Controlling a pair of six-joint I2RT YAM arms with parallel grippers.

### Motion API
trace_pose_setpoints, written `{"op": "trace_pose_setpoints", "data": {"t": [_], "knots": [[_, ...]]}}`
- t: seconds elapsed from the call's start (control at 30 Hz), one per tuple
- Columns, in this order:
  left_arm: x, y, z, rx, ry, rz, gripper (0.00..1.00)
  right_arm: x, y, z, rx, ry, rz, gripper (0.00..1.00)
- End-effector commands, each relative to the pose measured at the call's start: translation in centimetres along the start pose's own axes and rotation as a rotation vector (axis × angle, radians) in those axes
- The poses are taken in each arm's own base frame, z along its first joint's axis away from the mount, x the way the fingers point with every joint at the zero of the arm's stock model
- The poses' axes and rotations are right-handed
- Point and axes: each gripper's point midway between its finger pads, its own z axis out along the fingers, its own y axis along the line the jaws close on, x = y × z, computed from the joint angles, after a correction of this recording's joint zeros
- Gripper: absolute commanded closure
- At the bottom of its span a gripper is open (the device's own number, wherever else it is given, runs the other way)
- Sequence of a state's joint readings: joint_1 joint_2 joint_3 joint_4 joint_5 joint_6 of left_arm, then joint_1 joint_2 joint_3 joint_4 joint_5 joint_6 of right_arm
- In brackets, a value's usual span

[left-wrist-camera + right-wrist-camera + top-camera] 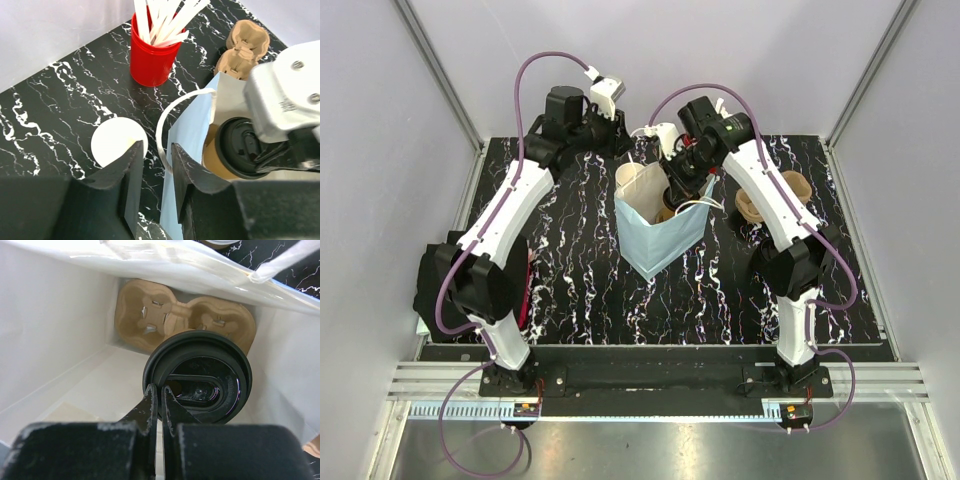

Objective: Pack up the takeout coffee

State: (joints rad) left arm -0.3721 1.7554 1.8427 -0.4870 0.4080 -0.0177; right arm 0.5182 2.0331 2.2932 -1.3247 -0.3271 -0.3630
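The takeout coffee, a brown paper cup with a black lid, hangs upright inside the open light-blue paper bag. My right gripper reaches down into the bag and is shut on the near rim of the lid. A brown pulp cup carrier lies on the bag's floor below the cup. My left gripper hovers at the bag's left top edge. Its jaws stand narrowly apart, with the white handle loop running between them.
A red cup of white sticks stands behind the bag. A white-rimmed cup stands just left of it, close to my left fingers. Spare pulp carriers lie to the right of the bag, under my right arm.
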Motion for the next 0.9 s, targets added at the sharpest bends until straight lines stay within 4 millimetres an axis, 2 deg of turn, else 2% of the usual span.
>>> {"op": "trace_pose_setpoints", "data": {"t": [0.0,0.23,0.87], "knots": [[-1.3,-0.4,0.2,0.039,-0.052,0.0,0.69,-1.2,0.5,-1.2,0.017,-0.061,-0.047,1.0],[-1.3,-0.9,0.2,0.066,-0.051,-0.015,0.75,-0.9,0.3,-0.8,0.021,-0.056,-0.047,1.0],[-1.1,-1.6,0.2,0.101,-0.044,-0.036,0.78,-0.7,-0.4,0.2,0.041,-0.06,-0.056,1.0]]}}
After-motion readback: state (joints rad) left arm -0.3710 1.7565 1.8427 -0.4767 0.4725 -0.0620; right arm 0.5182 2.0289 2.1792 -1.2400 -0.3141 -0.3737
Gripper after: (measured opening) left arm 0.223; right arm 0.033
